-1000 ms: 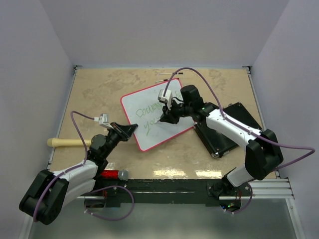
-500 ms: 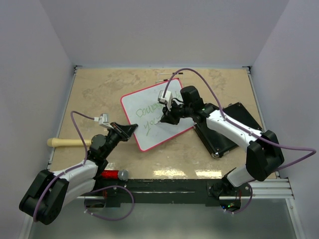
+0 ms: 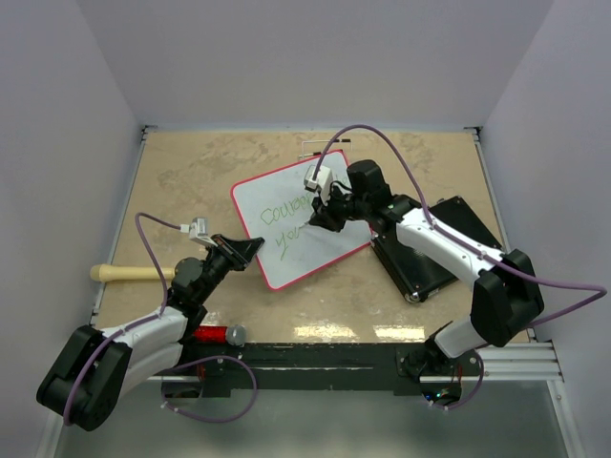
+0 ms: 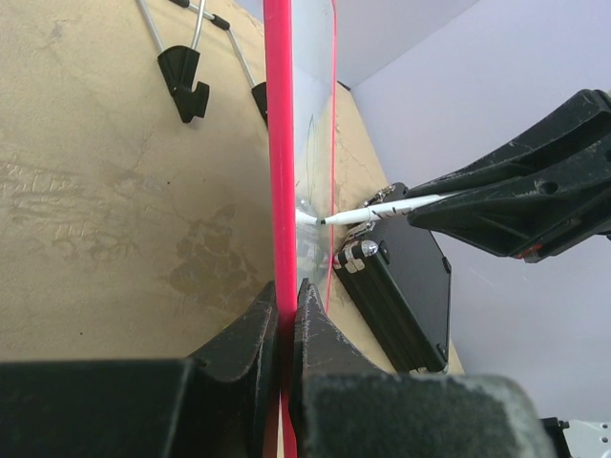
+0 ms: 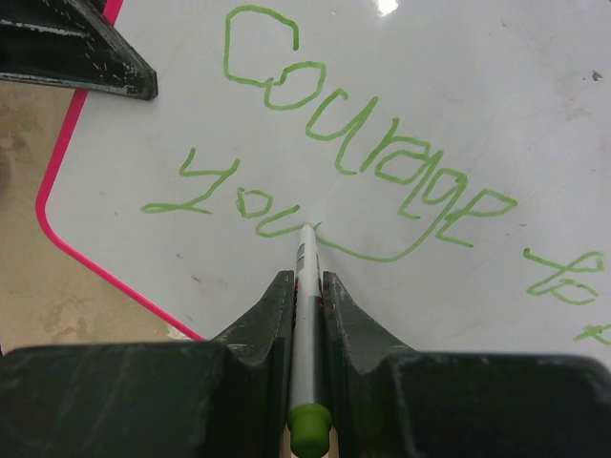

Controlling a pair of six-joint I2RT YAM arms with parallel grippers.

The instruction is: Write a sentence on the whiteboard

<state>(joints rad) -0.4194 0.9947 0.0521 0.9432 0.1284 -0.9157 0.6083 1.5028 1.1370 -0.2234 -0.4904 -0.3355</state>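
Note:
The whiteboard (image 3: 263,200), white with a thin red rim, lies tilted mid-table. Green writing on it reads "Courage" over "you" (image 5: 220,196), with more letters at the right edge. My left gripper (image 3: 254,247) is shut on the board's near-left rim (image 4: 279,143), one finger on each face. My right gripper (image 3: 319,220) hovers over the board, shut on a white marker (image 5: 305,315) with a green end cap. The marker's tip touches the board just after "you". In the left wrist view, the marker (image 4: 382,208) meets the board from the right.
A black rectangular pad (image 3: 434,243) lies right of the board, under the right arm. A wooden handle (image 3: 129,274) sits at the left edge and a red pen-like object (image 3: 215,335) by the arm bases. Wire stand legs with black feet (image 4: 181,72) lie beyond the board.
My right gripper has shifted a little toward the far side of the board, with the marker tip on the surface. The left gripper and the board have not moved.

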